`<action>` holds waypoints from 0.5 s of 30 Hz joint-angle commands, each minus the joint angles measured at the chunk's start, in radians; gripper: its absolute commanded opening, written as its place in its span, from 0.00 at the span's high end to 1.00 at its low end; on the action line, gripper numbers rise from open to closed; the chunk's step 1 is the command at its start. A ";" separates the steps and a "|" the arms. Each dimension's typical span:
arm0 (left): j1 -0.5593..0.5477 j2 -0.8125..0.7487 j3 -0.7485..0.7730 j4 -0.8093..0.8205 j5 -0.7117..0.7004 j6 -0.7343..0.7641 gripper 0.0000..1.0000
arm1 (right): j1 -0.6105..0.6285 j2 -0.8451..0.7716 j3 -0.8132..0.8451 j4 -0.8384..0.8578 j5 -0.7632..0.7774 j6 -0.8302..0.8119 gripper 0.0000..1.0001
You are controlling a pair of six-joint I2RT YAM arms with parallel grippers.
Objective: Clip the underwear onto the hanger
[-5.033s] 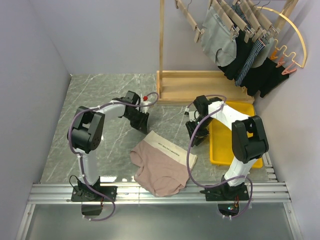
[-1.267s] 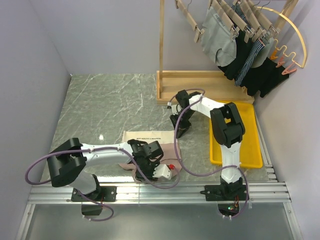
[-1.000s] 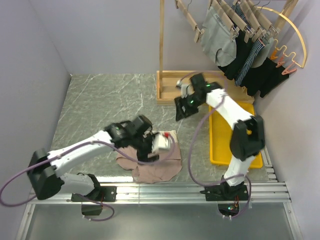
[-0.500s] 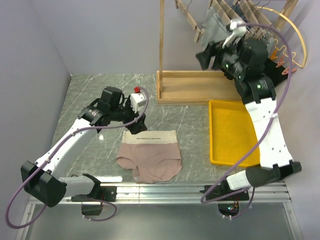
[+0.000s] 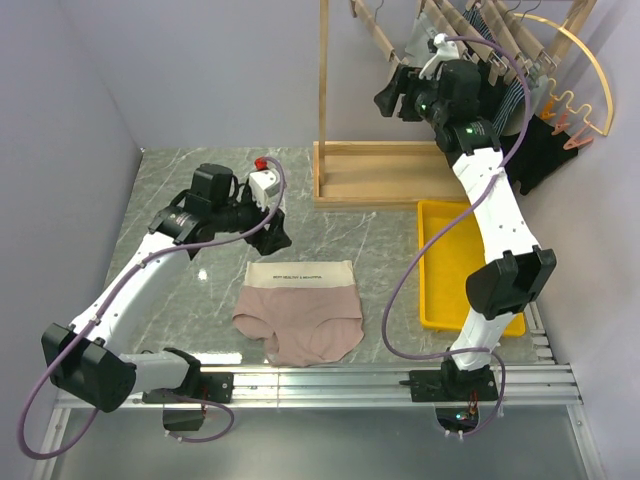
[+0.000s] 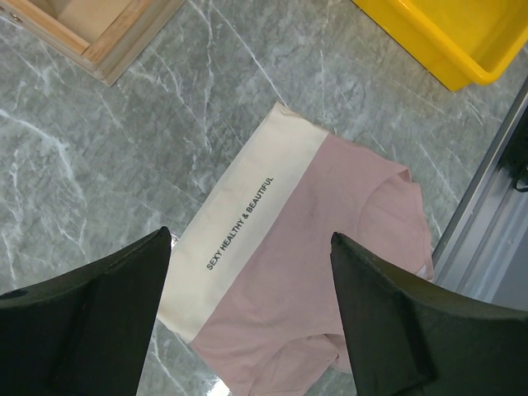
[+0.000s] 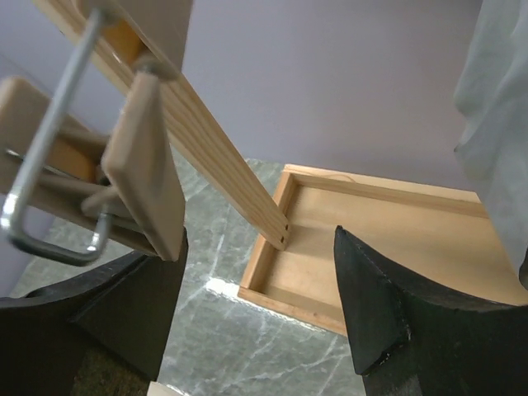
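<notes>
Lying flat on the marble table [image 5: 330,228] near its front edge, the underwear [image 5: 298,312] looks light and limp, likely to bunch. The firmer cream waistband [image 6: 247,223] seems the best pinch point, with the left gripper [image 6: 247,243] hovering over it, jaws spread and empty. The hanger [image 5: 378,38] hangs on the wooden rack [image 5: 323,90], with the right gripper [image 5: 392,100] beside its lower end, fingers apart and holding nothing. Only the left wrist view reads the waistband lettering, and only the right wrist view shows the hanger's clip [image 7: 148,177] up close.

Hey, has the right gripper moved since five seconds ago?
Yes. The right gripper left the table beside the yellow tray and now sits up by the empty hanger, above the wooden rack base.
</notes>
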 commanded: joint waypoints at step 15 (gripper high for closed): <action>0.030 -0.027 -0.028 0.052 0.022 -0.031 0.16 | -0.011 0.000 0.064 0.265 -0.040 0.059 0.52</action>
